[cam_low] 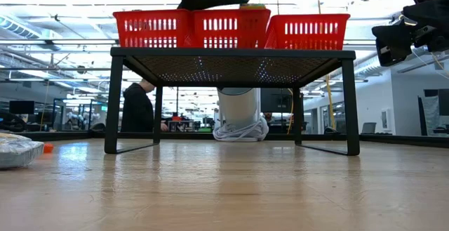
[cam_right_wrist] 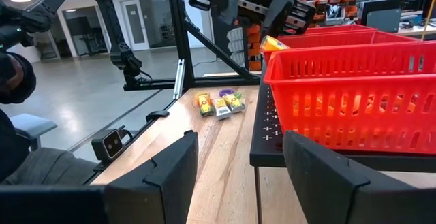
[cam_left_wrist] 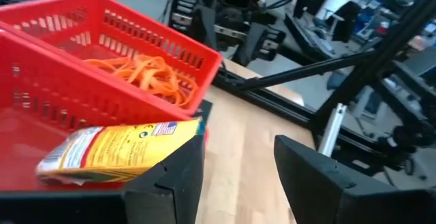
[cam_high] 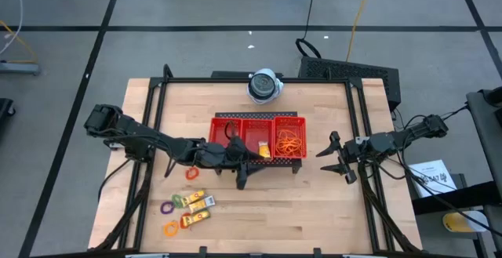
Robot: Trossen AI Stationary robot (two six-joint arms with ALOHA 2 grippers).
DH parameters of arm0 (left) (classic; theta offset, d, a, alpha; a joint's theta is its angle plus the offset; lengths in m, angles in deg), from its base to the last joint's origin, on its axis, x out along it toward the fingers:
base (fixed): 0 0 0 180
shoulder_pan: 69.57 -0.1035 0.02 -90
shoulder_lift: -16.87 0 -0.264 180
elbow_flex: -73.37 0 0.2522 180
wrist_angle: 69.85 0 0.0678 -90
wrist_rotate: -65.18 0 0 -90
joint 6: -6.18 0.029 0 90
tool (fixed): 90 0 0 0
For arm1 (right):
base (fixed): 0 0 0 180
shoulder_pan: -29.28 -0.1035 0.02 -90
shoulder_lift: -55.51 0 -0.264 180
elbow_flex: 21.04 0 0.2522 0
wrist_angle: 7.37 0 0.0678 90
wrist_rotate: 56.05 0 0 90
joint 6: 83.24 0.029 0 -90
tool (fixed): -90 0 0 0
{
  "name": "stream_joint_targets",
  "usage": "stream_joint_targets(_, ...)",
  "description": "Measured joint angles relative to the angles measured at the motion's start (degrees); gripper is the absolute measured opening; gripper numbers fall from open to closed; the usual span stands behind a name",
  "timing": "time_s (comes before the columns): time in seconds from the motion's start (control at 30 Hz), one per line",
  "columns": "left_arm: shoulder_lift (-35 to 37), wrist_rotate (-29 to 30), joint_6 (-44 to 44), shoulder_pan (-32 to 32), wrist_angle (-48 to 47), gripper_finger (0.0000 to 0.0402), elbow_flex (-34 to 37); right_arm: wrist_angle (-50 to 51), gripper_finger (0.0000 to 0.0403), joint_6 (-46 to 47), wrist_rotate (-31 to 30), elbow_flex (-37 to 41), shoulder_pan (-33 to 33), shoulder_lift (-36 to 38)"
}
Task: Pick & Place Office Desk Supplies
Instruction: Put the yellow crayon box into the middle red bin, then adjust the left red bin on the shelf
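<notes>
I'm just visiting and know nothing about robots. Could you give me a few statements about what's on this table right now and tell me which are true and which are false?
1. The red tray stands raised on a black mesh stand. True.
2. The orange rubber bands lie in the tray's middle compartment. False: they fill the end compartment nearest the right arm.
3. A yellow packet sits at the tray, right by the left gripper. True.
4. The right gripper is holding a packet. False: it is open and empty, waiting beside the tray.
5. All supplies are already in the tray. False: more packets and coloured rings lie on the table.
</notes>
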Motion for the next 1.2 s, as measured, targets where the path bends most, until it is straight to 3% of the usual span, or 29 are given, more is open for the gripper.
stream_joint_targets(0.2,0.00,4.53,-0.26,0.00,-2.78,0.0189,0.00,0.01,0.0206,0.02,0.00,0.00,0.00,0.00)
stream_joint_targets(0.6,0.24,3.03,0.66,0.04,1.63,0.0189,0.00,0.00,0.0206,0.02,0.00,-0.02,0.00,0.00)
stream_joint_targets(0.8,5.83,2.93,9.75,1.31,-0.01,0.0189,0.00,-0.07,0.0206,0.00,0.02,-0.01,-0.01,0.01)
stream_joint_targets(0.9,11.37,4.31,12.83,2.22,-6.36,0.0189,0.00,-0.13,0.0206,0.00,0.00,-0.02,0.00,0.00)
stream_joint_targets(1.0,17.76,10.00,11.21,3.18,-17.35,0.0189,0.00,-0.13,0.0206,0.01,0.00,-0.01,0.00,0.00)
stream_joint_targets(1.2,27.37,27.25,-6.55,6.79,-46.25,0.0189,0.00,-0.13,0.0206,0.00,0.01,-0.02,-0.01,0.00)
